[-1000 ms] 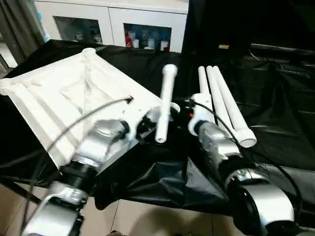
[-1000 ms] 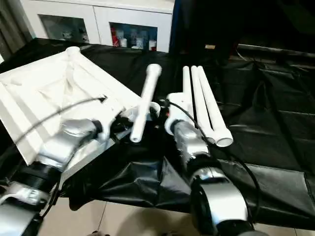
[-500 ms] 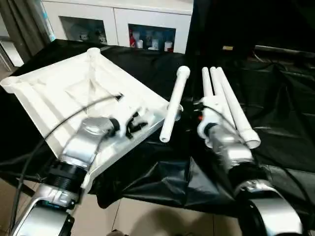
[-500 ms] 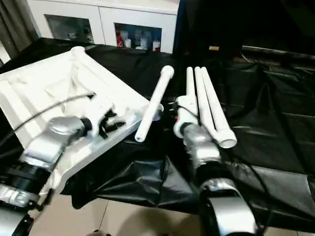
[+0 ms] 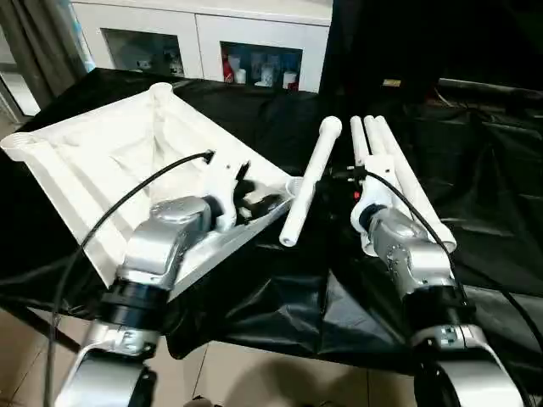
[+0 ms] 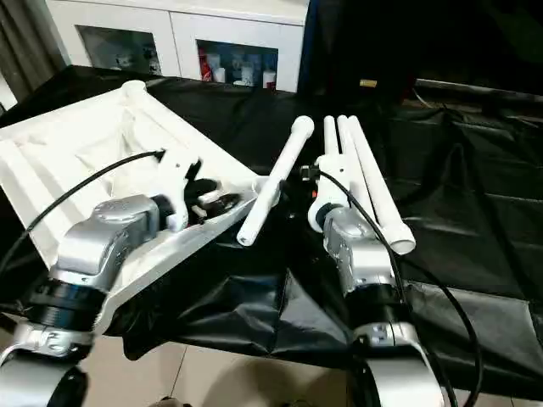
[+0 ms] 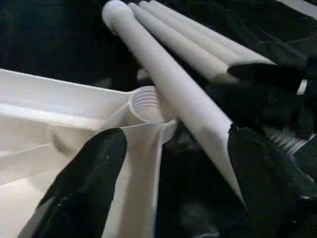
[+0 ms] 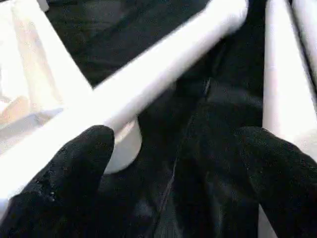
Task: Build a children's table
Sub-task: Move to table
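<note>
The children's table top (image 5: 93,161) lies upside down on the left, ribbed underside up. One white leg (image 5: 310,182) lies slanted across its near right corner socket (image 7: 148,101), its thick end pointing away from me. Three more legs (image 5: 399,182) lie side by side just to the right. My left gripper (image 7: 173,168) is open at that corner, its fingers (image 7: 84,188) spread on either side of the socket and the leg's near end. My right gripper (image 8: 173,158) is open too. It hovers low between the slanted leg (image 8: 163,69) and the three legs, gripping nothing.
A black cloth (image 5: 484,170) covers the work table and hangs wrinkled over its front edge (image 5: 280,322). A white glass-door cabinet (image 5: 204,42) stands behind. A black cable (image 5: 127,203) runs along my left forearm over the table top.
My left gripper's fingers have spread apart and let go of the leg, which now lies lower, across the corner socket. The right gripper stays open in about the same place.
</note>
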### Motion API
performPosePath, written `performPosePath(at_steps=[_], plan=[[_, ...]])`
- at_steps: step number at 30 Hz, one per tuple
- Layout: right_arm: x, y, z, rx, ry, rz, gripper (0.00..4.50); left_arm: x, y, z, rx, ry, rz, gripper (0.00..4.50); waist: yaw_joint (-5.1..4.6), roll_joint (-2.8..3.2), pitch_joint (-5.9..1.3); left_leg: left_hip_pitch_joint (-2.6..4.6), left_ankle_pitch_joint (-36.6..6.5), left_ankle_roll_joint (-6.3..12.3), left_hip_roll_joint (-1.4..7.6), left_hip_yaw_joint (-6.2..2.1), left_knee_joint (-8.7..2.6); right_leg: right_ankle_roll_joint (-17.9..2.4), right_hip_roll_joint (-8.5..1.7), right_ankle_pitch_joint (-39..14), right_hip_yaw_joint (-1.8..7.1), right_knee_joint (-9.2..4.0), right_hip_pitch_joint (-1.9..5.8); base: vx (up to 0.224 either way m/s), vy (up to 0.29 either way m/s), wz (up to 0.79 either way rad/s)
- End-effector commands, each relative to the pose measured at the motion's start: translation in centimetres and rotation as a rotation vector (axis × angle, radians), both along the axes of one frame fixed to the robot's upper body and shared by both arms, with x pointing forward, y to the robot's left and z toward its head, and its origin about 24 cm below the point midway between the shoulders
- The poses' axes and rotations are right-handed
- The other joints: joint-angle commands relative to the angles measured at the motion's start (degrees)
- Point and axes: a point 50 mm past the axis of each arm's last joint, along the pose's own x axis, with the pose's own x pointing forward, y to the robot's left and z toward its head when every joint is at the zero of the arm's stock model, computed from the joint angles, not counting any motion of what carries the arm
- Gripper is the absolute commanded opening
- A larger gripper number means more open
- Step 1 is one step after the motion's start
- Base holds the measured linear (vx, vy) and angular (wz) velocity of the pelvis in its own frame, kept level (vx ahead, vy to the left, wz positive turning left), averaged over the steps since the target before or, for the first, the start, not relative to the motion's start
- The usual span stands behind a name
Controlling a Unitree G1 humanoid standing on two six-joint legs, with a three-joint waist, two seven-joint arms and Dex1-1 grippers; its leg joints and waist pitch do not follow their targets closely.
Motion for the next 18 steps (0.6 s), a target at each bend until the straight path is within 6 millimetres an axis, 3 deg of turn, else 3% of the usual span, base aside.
performPosePath(at_steps=[1, 4, 11, 18], plan=[[-0.2, 0.0, 0.6, 0.02, 0.011, 0.003, 4.5, -0.1, -0.3, 0.6, -0.005, -0.01, -0.009, 4.1, 0.31, 0.59, -4.98, 0.24, -3.72, 2.06, 1.02, -0.26, -3.26, -12.36, -4.01, -0.24, 2.98, -3.31, 4.18, 0.0, 0.0, 0.0], [-0.4, -0.2, 0.6, 0.026, 0.042, 0.004, 4.5, -0.7, -0.6, -0.1, 0.02, 0.01, -0.02, 4.42, 0.34, 0.46, -4.96, 0.28, -3.48, 2.06, 1.08, -0.23, -3.24, -12.32, -4.05, -0.16, 3.0, -3.28, 4.15, 0.0, 0.0, 0.0], [-0.2, 0.2, 2.2, 0.207, 0.08, -0.01, 4.5, -1.4, -1.1, -0.5, -0.001, 0.045, -0.041, 4.42, 0.55, 0.34, -4.97, 0.27, -3.09, 1.68, 1.0, -0.22, -3.25, -11.59, -4.04, -0.92, 3.03, -3.27, 4.1, 0.0, 0.0, 0.0], [-0.5, 0.6, 2.2, 0.295, 0.125, -0.011, 4.5, -1.5, -1.6, -0.8, -0.009, 0.068, -0.03, 4.42, 0.66, 0.41, -5.03, 0.27, -2.27, 1.35, 0.95, -0.19, -3.18, -11.28, -4.03, 0.01, 3.05, -3.19, 4.12, 0.0, 0.0, 0.0]])
